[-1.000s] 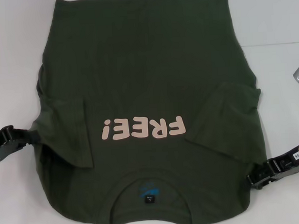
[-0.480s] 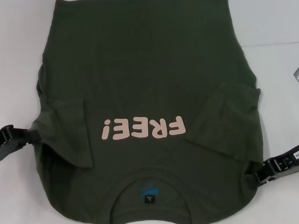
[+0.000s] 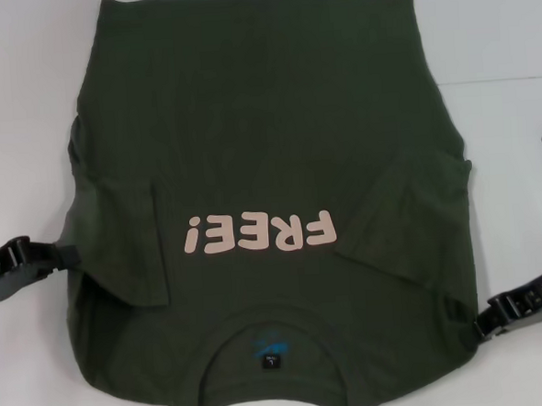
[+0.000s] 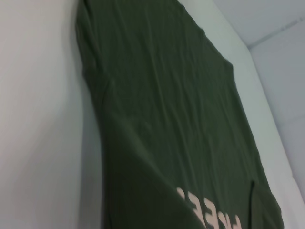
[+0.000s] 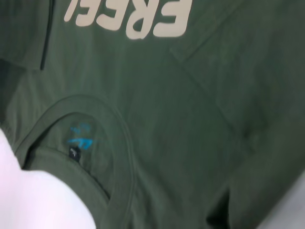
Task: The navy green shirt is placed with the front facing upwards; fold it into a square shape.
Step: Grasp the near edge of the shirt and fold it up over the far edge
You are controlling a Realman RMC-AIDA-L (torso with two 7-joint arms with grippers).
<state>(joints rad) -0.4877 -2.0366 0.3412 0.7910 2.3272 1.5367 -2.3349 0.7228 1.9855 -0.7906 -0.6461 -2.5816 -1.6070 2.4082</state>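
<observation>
one navy green shirt (image 3: 269, 166) lies face up, collar toward the robot, hem far; both pincers are closed.

Shirt (image 3: 266, 120) collar edge fully in view

Shirt (image 3: 266, 120) flat on table (image 3: 17, 108) — seemingly

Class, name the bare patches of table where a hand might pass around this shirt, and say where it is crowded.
Bare table borders the navy green shirt on the left beyond the left hand, and on the right beyond the right hand. Crowded: both hands sit at the shirt's side edges.
</observation>
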